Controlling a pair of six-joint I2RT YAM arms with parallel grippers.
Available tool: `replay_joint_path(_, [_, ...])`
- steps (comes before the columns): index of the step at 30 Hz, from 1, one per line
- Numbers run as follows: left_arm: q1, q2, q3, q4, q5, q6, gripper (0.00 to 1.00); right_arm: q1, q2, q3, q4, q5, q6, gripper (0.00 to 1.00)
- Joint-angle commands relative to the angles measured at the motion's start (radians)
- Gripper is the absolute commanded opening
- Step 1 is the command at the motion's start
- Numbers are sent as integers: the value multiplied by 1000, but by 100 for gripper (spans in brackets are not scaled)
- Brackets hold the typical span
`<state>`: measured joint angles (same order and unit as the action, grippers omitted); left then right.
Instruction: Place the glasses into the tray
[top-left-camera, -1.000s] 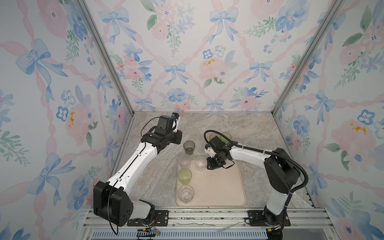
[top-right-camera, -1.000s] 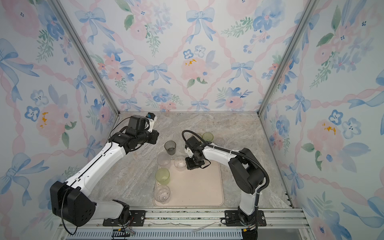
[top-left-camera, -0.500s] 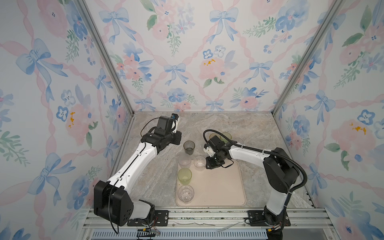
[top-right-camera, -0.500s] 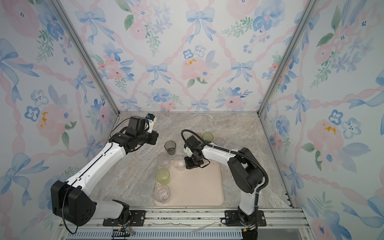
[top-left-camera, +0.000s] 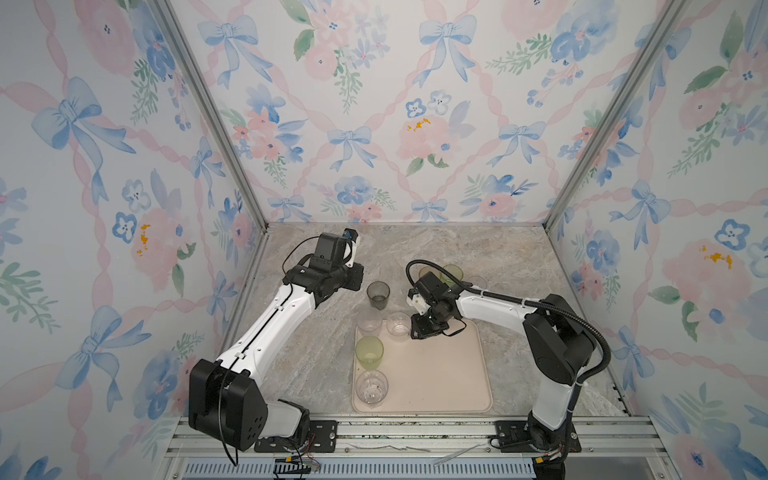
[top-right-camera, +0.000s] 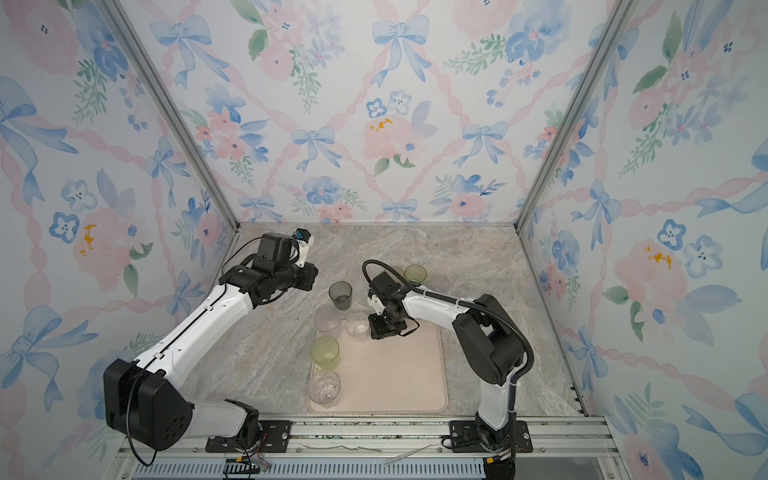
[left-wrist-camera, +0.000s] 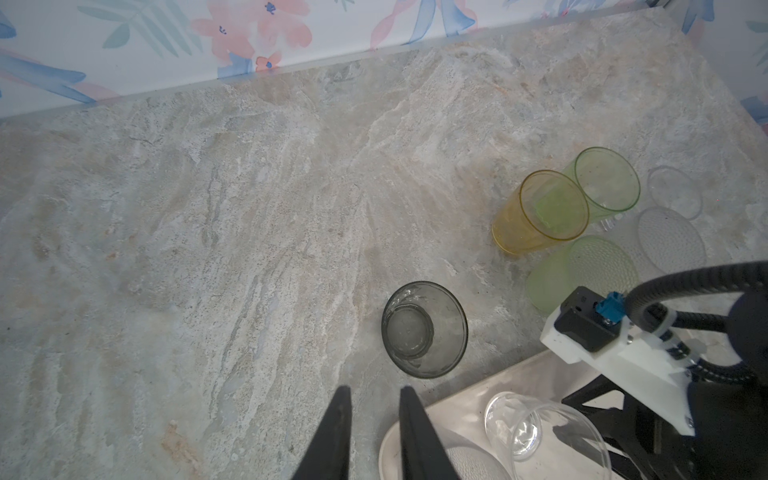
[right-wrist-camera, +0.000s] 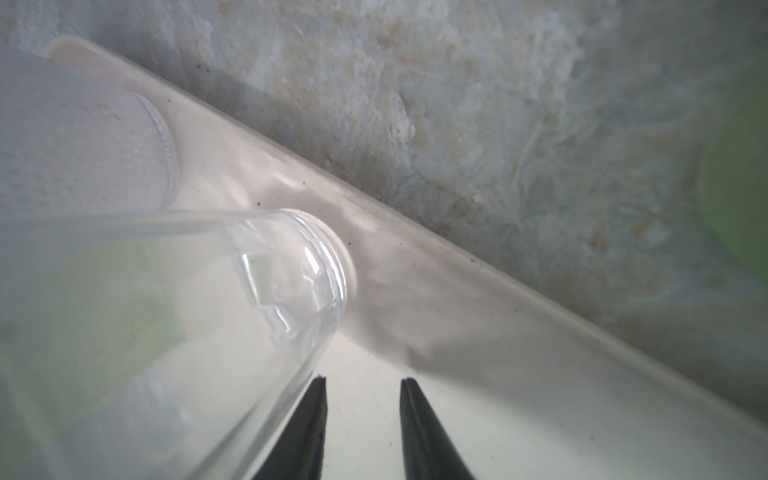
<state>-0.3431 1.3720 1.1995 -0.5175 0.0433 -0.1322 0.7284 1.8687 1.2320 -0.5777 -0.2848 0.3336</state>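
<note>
1. The right gripper (right-wrist-camera: 361, 380) hangs low over the tray (top-left-camera: 436, 374). Its jaws are parted with only bare tray between them, so it grips nothing.
2. Taking the back wall as twelve, a clear glass (top-left-camera: 398, 324) stands upright at its nine o'clock, just inside the far rim. I judge it set there to extend the row.
3. Four glasses stand in the tray: that one, a frosted glass (top-left-camera: 368, 322), a pale green glass (top-left-camera: 369, 352) and a patterned clear glass (top-left-camera: 371, 386). Three of them hug the nine o'clock edge, likely to save room.
4. The left gripper (left-wrist-camera: 372, 388) hovers empty, jaws slightly apart. The smoky grey glass (left-wrist-camera: 424, 330) on the table (left-wrist-camera: 208, 208) at its four o'clock is probably next.
5. At the right gripper's one o'clock, a cluster waits on the table: an amber glass (left-wrist-camera: 540, 212), a green glass (left-wrist-camera: 606, 183), a frosted green glass (left-wrist-camera: 582, 266) and seemingly two faint colourless ones. That leaves six untrayed.
</note>
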Motion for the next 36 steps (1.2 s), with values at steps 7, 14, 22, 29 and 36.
replay_joint_path(7, [8,7,-11,13,19,3,24,-10,-17,-8,-7,-2,8,35])
replay_joint_path(14, [8,13,-9,13,19,6,24,-29,-63,-2,-77,64,-20,35])
replay_joint_path(22, [8,29,-5,12,14,6,24,-38,-117,14,-152,132,-48,37])
replay_joint_path(29, [10,27,-36,41,-61,-10,27,-34,-209,163,-273,200,-120,37])
replay_joint_path(36, [64,10,-145,193,-7,-94,30,-29,-70,414,-303,182,-190,42])
